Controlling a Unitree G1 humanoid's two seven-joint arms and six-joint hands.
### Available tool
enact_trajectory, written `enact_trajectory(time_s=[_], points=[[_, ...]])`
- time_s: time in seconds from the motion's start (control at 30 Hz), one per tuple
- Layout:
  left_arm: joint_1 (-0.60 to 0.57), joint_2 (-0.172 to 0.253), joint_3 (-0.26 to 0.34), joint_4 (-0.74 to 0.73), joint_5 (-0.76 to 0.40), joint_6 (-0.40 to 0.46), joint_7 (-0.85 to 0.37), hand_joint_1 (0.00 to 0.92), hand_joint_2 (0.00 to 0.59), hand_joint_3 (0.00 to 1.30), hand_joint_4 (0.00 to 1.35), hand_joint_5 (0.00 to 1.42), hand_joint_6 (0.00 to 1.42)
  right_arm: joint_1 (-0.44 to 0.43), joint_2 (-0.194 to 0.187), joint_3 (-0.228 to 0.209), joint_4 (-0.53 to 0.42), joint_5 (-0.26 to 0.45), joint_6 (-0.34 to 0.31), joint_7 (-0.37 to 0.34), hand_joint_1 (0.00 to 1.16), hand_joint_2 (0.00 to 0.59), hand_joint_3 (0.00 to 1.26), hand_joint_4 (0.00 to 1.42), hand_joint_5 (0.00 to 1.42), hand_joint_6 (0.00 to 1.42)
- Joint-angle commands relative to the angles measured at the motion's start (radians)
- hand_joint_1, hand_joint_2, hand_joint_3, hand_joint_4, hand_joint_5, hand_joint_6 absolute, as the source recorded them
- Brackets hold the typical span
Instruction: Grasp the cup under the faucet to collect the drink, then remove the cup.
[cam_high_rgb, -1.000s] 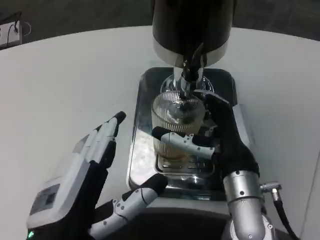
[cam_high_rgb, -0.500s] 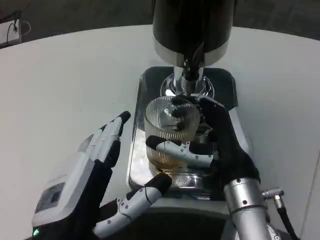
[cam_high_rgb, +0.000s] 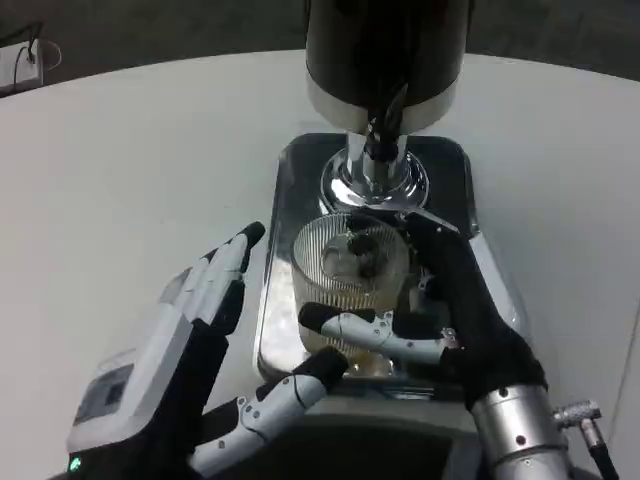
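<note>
The right hand (cam_high_rgb: 455, 320) gripped the ribbed cup (cam_high_rgb: 350, 275), probably glass: slippery, breakable; hold its sides. The left hand (cam_high_rgb: 190, 370) lay released.

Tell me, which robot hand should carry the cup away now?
The right robot hand: its fingers already wrap the ribbed cup on the metal tray. The left robot hand waits open beside the tray, holding nothing.

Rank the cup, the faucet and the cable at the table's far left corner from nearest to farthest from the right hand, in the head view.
1. Cup: held in the right hand, over the metal tray.
2. Faucet: just beyond the cup, at the dispenser's base.
3. Cable: far left corner.
</note>
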Motion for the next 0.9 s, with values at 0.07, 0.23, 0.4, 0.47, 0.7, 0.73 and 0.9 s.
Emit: enact_trajectory(time_s=[0.07, 0.23, 0.4, 0.47, 0.7, 0.73, 0.9], points=[[0.016, -0.002, -0.002, -0.01, 0.016, -0.012, 0.012, 0.0, 0.157, 0.0, 0.0, 0.0, 0.0, 0.06, -0.014, -0.005, -0.12, 0.02, -0.016, 0.044, 1.16, 0.089, 0.89, 1.04, 1.2, 1.42], [0.028, -0.006, -0.006, -0.013, 0.027, -0.016, 0.013, 0.0, 0.157, 0.0, 0.0, 0.0, 0.0, 0.127, -0.037, -0.022, -0.208, 0.037, -0.011, 0.087, 1.16, 0.084, 0.89, 1.04, 1.2, 1.42], [0.033, 0.003, -0.011, -0.017, 0.055, -0.015, 0.009, 0.0, 0.14, 0.0, 0.0, 0.0, 0.0, 0.202, -0.056, -0.047, -0.304, 0.057, -0.004, 0.123, 1.16, 0.083, 0.89, 1.04, 1.2, 1.42], [0.035, 0.004, -0.012, -0.02, 0.073, -0.012, 0.006, 0.0, 0.137, 0.0, 0.0, 0.0, 0.0, 0.224, -0.061, -0.062, -0.336, 0.067, 0.004, 0.136, 1.16, 0.082, 0.9, 1.04, 1.2, 1.42], [0.035, 0.009, -0.028, -0.055, 0.174, 0.009, -0.028, 0.0, 0.074, 0.0, 0.0, 0.0, 0.0, 0.272, -0.076, -0.112, -0.432, 0.083, 0.019, 0.163, 1.16, 0.081, 0.9, 1.04, 1.21, 1.42], [0.035, 0.009, -0.031, -0.062, 0.2, 0.014, -0.033, 0.0, 0.064, 0.0, 0.0, 0.0, 0.0, 0.278, -0.079, -0.118, -0.443, 0.085, 0.019, 0.166, 1.16, 0.081, 0.9, 1.04, 1.21, 1.42], [0.042, -0.011, -0.054, -0.093, 0.336, 0.057, -0.064, 0.0, 0.054, 0.0, 0.0, 0.0, 0.0, 0.29, -0.083, -0.154, -0.49, 0.114, 0.039, 0.182, 1.16, 0.081, 0.9, 1.04, 1.21, 1.42]])
